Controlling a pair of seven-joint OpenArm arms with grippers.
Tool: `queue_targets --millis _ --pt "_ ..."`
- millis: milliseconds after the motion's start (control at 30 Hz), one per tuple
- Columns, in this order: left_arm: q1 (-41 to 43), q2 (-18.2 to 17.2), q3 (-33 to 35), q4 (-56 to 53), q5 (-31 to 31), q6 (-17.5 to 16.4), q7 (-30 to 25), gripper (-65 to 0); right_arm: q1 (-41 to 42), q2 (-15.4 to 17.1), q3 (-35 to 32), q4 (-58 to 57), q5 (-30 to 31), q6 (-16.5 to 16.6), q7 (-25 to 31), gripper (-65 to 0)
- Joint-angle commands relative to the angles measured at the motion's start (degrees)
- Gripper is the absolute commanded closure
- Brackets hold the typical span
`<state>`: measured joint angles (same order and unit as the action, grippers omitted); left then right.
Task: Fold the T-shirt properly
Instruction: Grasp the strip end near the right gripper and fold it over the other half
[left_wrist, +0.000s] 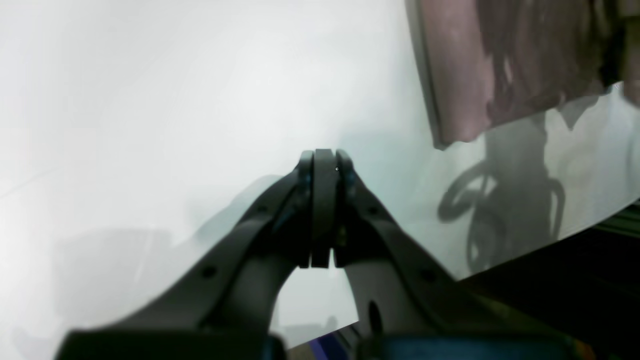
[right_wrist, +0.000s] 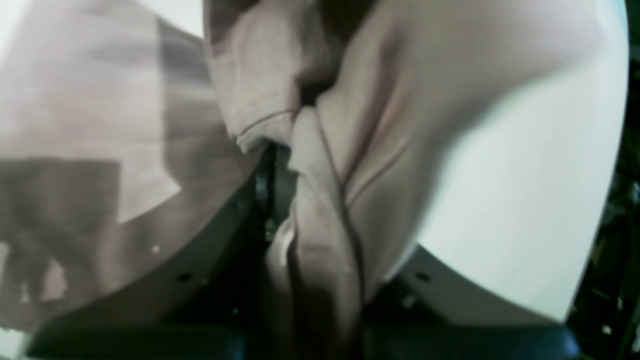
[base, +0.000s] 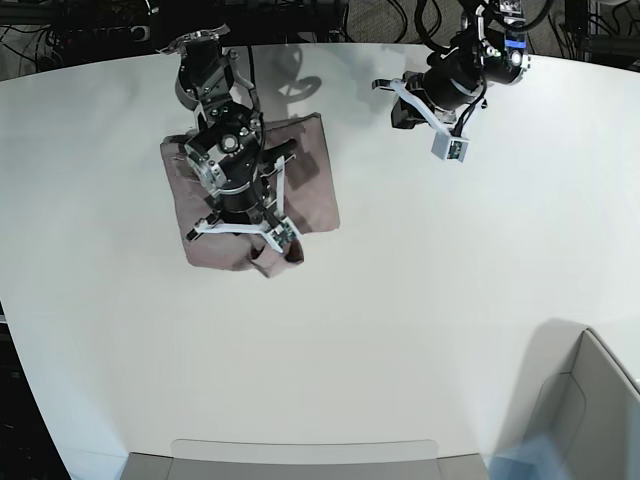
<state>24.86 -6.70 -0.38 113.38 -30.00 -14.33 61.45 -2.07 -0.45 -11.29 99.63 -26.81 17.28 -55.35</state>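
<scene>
Over white table (base: 400, 330), right gripper (right_wrist: 295, 150) pinching bunched dusty-pink soft cotton T-shirt (base: 310, 190), risking slipping and unfolding; left gripper (left_wrist: 324, 165) hanging closed, empty.

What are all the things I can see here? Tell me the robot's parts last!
T-shirt: one, dusty pink-mauve, partly folded on the far left part of the table in the base view, under the right arm.
Table: one, white, filling most of the base view.
Grey bin: one, at the near right corner in the base view.
Cables: several, dark, beyond the table's far edge.
Right gripper: one, black, closed on a bunched fold of the T-shirt.
Left gripper: one, black, shut and holding nothing, above bare table beside the shirt.
</scene>
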Motion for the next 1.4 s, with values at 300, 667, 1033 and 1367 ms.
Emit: queue_targets --millis 300,667,1033,1367 --pt "0.0 -0.1 0.0 0.9 -0.6 -0.1 -0.7 0.0 0.7 -1.8 -6.2 0.5 0.2 -0.3 1.1 -27.8" --pt "0.0 -0.1 0.0 0.8 -0.5 -0.1 -0.7 0.0 -3.0 -1.4 -8.9 8.5 16.0 -0.2 9.4 -39.8" --pt "-1.8 -0.1 5.8 1.1 -0.6 -0.2 -1.5 0.0 -1.1 6.2 6.9 11.0 20.8 -0.1 9.6 -36.1" --pt "-13.0 -0.1 27.7 0.1 4.5 -0.2 -1.5 0.0 1.6 15.6 18.7 4.1 31.1 -0.1 9.6 0.0"
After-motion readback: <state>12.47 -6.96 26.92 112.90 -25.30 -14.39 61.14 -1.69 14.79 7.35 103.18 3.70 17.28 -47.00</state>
